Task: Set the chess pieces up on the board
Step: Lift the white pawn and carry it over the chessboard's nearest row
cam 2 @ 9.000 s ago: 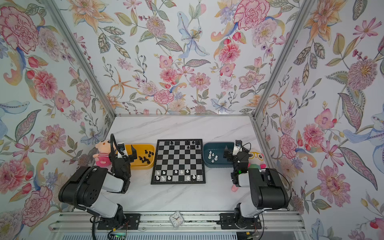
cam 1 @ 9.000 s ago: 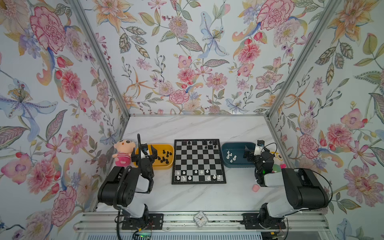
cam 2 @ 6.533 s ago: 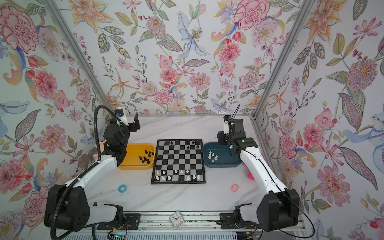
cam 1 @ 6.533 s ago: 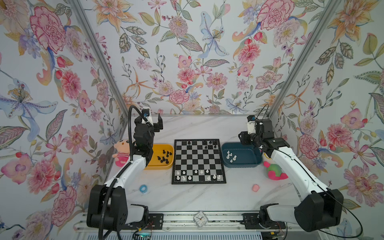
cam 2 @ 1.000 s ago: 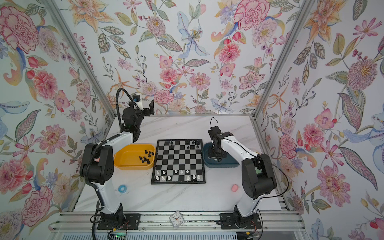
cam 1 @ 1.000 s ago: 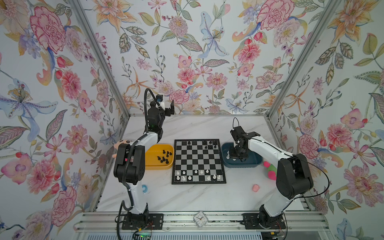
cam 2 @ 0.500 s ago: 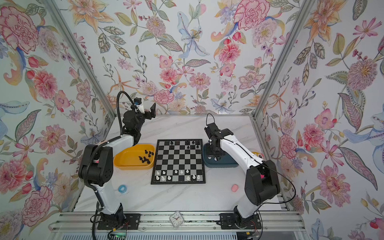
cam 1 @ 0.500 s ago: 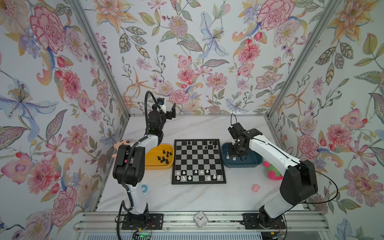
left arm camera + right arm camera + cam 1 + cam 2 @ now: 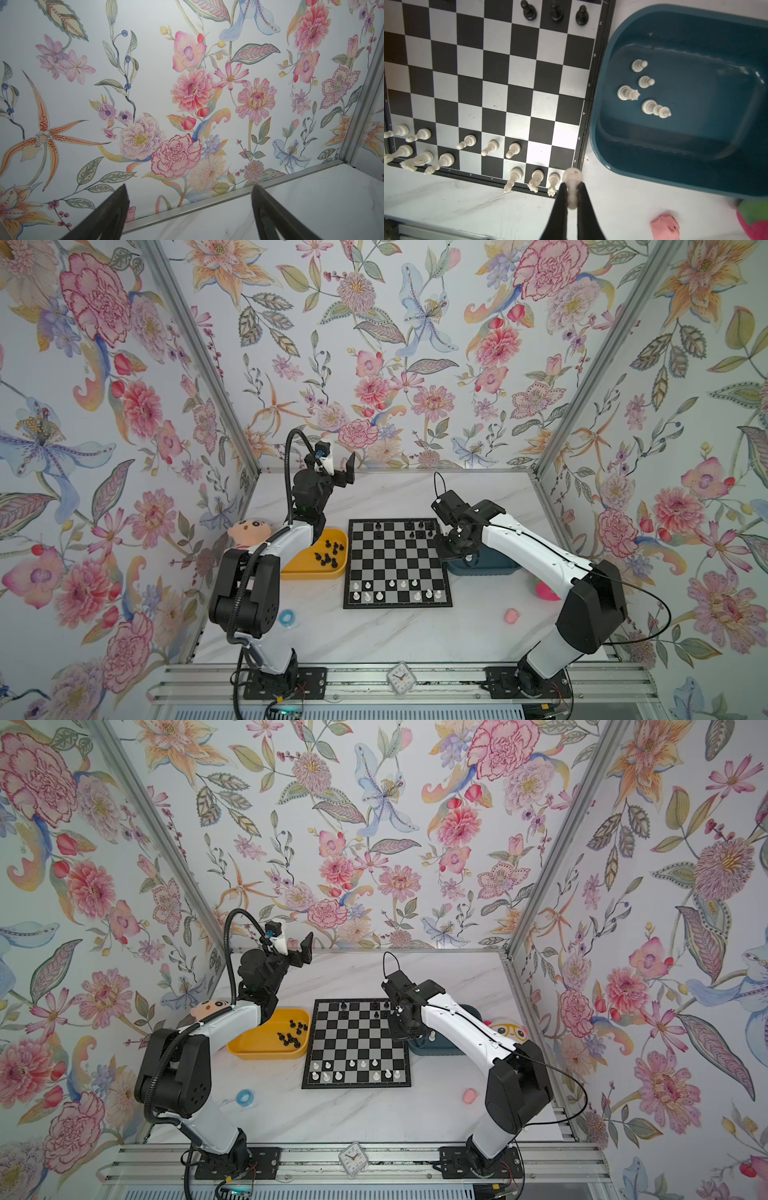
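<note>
Marble desk [image 9: 395, 635] — right claw [image 9: 572, 187] clamped on a white chess piece [image 9: 572, 176], probably light and slippery, by its narrow stem; left claw [image 9: 189, 185] gapes empty.

White arms [image 9: 523, 539], black joints [image 9: 590, 605] (looping black cables [image 9: 286, 464]).

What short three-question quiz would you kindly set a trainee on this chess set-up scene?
1. True or false: the left gripper is shut.
2. What does the right gripper grip? A) a small white plastic chess piece; B) a black one; C) nothing.
3. In the right wrist view, how many white chess pieces are in the dark blue oblong plastic tray?

Key: 1 false, it is open and empty, facing the wall; 2 A; 3 four.
</note>
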{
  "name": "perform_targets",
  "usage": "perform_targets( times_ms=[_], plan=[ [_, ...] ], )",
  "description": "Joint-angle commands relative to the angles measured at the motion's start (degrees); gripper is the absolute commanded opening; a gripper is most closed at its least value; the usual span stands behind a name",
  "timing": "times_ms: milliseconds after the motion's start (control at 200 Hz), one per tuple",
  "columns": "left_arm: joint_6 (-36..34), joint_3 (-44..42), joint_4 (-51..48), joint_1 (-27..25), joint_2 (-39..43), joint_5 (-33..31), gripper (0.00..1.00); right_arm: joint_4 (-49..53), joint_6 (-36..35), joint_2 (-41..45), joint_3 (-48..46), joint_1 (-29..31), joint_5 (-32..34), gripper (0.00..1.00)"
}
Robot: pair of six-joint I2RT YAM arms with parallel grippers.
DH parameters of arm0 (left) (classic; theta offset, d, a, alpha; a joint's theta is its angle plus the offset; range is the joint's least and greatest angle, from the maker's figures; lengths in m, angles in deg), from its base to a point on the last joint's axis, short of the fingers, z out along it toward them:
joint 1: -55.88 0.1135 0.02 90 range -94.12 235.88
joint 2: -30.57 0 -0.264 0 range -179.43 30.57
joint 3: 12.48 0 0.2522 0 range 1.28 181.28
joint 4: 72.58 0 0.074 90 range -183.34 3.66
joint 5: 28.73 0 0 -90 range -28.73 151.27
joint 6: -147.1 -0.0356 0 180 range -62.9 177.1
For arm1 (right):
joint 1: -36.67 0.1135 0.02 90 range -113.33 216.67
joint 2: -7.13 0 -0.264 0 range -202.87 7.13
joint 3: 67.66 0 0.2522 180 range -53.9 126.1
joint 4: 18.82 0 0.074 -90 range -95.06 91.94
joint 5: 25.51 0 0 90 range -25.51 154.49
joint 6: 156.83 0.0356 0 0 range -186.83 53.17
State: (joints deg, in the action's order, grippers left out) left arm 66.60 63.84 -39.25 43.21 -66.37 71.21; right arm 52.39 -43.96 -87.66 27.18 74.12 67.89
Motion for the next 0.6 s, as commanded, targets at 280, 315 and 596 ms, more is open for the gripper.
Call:
perform_targets(
  times_ms=[280, 315, 596],
  plan=[
    [0.6, -7.1, -2.6, -1.5, 9.4, 0.3, 0.93, -2.0, -6.5, -10.0, 8.9, 8.4, -1.8, 0.00],
    [0.6, -7.7, -2.5, -1.5, 10.2, 0.5, 0.93, -2.0, -6.9, -10.4, 9.6, 9.0, -1.7, 0.00],
    [-0.8, -15.3, -2.3, -1.5, 19.4, -1.3, 0.93, -2.1, -10.2, -15.0, 14.0, 13.7, -3.0, 0.00]
  ],
)
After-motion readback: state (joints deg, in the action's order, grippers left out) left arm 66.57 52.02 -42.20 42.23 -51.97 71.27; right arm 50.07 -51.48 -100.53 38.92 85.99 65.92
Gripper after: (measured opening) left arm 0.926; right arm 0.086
